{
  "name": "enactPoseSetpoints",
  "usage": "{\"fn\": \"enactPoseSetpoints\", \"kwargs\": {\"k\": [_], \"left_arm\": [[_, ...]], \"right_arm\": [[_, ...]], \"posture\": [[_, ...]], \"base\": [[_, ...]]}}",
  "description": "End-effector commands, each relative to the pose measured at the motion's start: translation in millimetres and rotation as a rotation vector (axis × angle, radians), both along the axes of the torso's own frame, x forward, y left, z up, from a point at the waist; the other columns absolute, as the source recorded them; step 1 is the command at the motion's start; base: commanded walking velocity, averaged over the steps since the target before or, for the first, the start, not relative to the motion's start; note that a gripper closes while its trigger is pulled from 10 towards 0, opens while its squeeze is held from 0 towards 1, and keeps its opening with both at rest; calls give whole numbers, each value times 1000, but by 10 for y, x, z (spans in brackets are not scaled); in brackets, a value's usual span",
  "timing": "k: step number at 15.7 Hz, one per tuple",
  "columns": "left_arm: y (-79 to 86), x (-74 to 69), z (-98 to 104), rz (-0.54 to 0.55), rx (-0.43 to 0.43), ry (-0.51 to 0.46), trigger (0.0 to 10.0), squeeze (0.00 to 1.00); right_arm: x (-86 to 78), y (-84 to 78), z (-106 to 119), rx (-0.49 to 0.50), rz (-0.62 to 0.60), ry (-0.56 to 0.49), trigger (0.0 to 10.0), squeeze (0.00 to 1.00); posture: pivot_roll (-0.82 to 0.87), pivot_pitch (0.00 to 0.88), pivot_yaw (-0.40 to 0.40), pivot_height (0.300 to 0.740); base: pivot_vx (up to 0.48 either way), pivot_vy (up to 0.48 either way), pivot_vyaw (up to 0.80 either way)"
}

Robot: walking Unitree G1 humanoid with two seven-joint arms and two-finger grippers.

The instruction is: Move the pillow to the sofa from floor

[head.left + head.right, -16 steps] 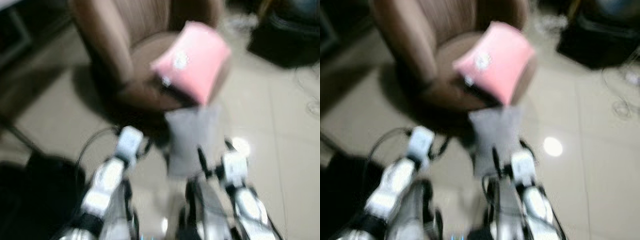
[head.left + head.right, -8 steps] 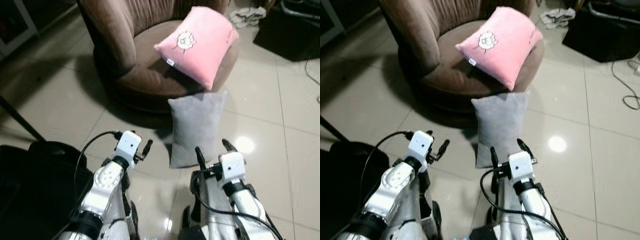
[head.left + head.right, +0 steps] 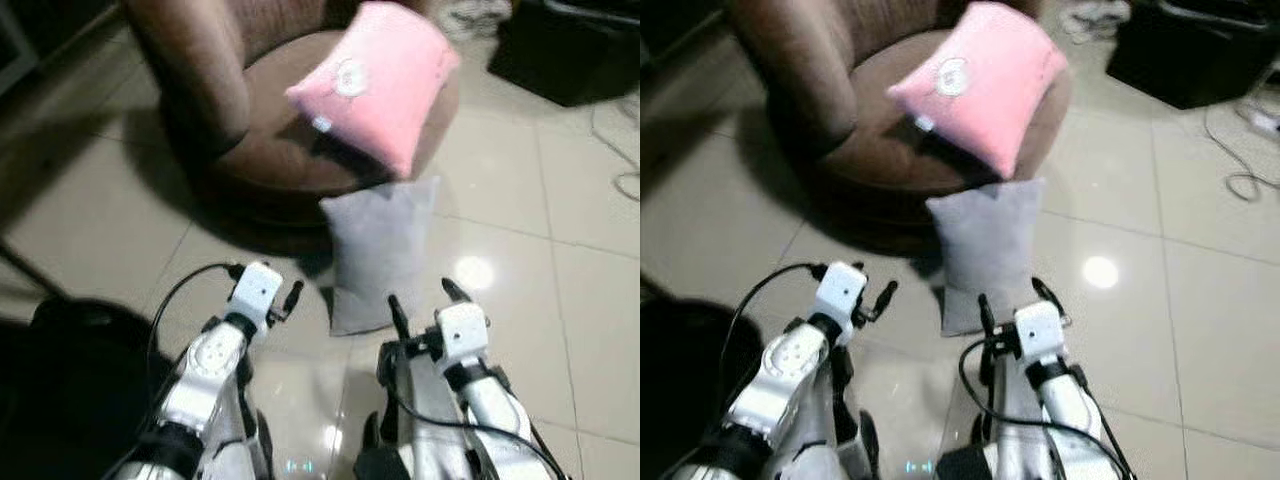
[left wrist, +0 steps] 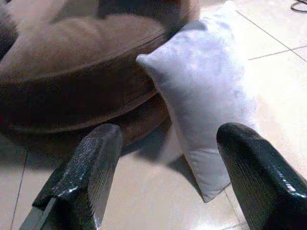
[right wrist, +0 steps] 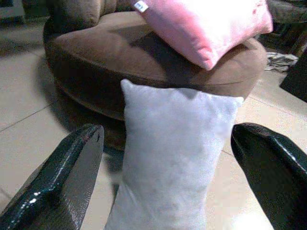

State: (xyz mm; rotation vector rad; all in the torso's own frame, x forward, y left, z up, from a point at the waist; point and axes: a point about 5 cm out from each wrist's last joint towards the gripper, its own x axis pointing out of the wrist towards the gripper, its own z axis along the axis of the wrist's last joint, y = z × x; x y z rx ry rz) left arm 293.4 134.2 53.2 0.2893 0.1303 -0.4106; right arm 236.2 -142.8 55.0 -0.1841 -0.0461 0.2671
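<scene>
A grey pillow [image 3: 378, 250] stands on the tiled floor, leaning against the front of a round brown sofa chair [image 3: 240, 130]. A pink pillow [image 3: 375, 85] lies on the chair's seat. My right gripper [image 3: 420, 298] is open just in front of the grey pillow, a little short of it, with nothing between its fingers. In the right wrist view the grey pillow [image 5: 170, 158] sits between the spread fingertips [image 5: 62, 177]. My left gripper [image 3: 290, 297] is open to the pillow's left. The left wrist view has the grey pillow [image 4: 206, 96] ahead against the chair base [image 4: 81, 110].
A black bag [image 3: 60, 380] lies on the floor at my left. A dark box [image 3: 565, 55] and a loose cable [image 3: 1240, 150] are at the back right. Pale tiles [image 3: 560, 300] stretch to the right of the pillow.
The view has shifted slightly, so chair and pillows sit a little higher and to the left. Both grippers stay open in front of the grey pillow, as before.
</scene>
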Motion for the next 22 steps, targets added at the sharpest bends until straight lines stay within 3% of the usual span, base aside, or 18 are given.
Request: {"fn": "enactPoseSetpoints", "kwargs": {"k": [1, 7, 11, 15, 22], "left_arm": [[-46, -15, -12, -16, -1, 7, 10000, 0], [-72, -35, -25, -36, 6, 13, 10000, 0], [-84, -33, -5, -57, 29, -10, 10000, 0], [-109, -32, -9, -64, 26, 0, 10000, 0], [-90, -32, -13, -42, 21, 6, 10000, 0]], "right_arm": [[-19, -40, -25, -2, -8, 21, 10000, 0], [-22, -53, -23, -3, -1, 26, 10000, 0], [-77, -19, -85, -4, 11, 36, 10000, 0], [-67, 0, -97, -1, 21, 38, 10000, 0], [-40, 9, -30, 1, 12, 27, 10000, 0]], "posture": [[6, 202, -40, 522], [6, 200, -40, 522], [5, 191, -38, 522], [1, 186, -36, 522], [-1, 196, -35, 468]], "base": [[458, 0, 0], [454, 0, 0], [0, 0, 0], [391, -274, 0], [115, -74, 0]]}}
